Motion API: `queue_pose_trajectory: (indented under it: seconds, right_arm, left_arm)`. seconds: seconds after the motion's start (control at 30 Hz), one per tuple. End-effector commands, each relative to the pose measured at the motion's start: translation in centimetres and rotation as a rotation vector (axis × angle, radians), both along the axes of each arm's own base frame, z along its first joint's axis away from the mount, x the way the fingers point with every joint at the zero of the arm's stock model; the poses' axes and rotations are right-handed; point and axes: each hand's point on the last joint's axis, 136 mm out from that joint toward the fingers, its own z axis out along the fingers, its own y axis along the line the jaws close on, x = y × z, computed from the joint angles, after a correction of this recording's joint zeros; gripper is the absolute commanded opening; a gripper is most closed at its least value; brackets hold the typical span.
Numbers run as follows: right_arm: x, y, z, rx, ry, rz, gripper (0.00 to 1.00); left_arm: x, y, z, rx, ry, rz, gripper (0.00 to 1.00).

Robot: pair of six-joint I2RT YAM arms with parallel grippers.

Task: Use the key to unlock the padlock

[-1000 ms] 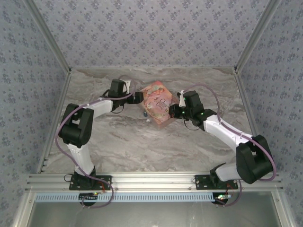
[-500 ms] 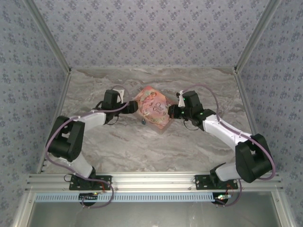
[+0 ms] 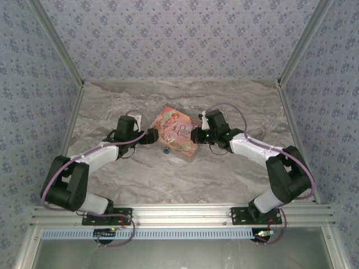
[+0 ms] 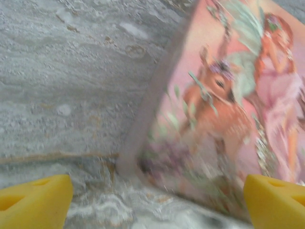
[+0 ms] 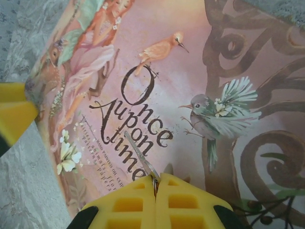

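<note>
Two grippers meet at the box (image 3: 178, 130) in the middle of the table (image 3: 140, 174), one on each side of it.

Your left gripper (image 3: 151, 137) sits at the box's left edge with its jaws spread wide. In its wrist view the yellow fingertips (image 4: 33, 200) stand at the two bottom corners. A corner of the box and its pink printed face lie ahead of them, and nothing is gripped. That view is blurred, so you get no finer detail from it.

Your right gripper (image 3: 194, 136) is at the box's right edge, reaching over the lid. Its pads (image 5: 128, 202) are pressed together and clamped on the key (image 5: 140, 155). The key is a thin silvery sliver that sticks out from between the pads and points across the dark lettering on the lid. You cannot tell from these views whether its tip touches the lid. At the left edge of the right wrist view, a yellow fingertip shows just beside the box's corner.

Your padlock (image 3: 166, 150) hangs on the box's near side, towards its left. It is nearer the left gripper than the right, and it is apart from the key. It shows as a small blue speck, too small for you to read how the shackle stands.
</note>
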Motion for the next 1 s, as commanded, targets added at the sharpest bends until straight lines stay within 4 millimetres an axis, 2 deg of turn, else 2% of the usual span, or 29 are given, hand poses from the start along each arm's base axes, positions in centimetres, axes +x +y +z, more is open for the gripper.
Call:
queue_pose_trajectory:
  seconds: [0.0, 0.27, 0.4, 0.7, 0.97]
  right_arm:
    - [0.6, -0.3, -0.7, -0.034, 0.037, -0.041, 0.00]
    - [0.8, -2.3, -4.2, -0.100, 0.117, -0.077, 0.00]
    - [1.0, -1.9, -4.5, -0.088, 0.123, -0.062, 0.00]
    - [0.9, -1.1, -3.7, -0.077, 0.102, -0.052, 0.00]
    - [0.8, -0.6, -3.4, -0.076, 0.095, -0.043, 0.00]
  left_arm:
    - [-2.3, -0.7, 0.8, 0.050, -0.025, -0.070, 0.93]
    - [-6.5, -2.9, 0.5, 0.026, -0.039, -0.206, 0.93]
    - [-7.5, -4.2, 0.0, 0.014, -0.039, -0.283, 0.93]
    - [-6.8, -6.5, -2.5, 0.133, -0.103, -0.315, 0.89]
    - [-5.4, -7.8, -3.5, 0.187, -0.151, -0.287, 0.89]
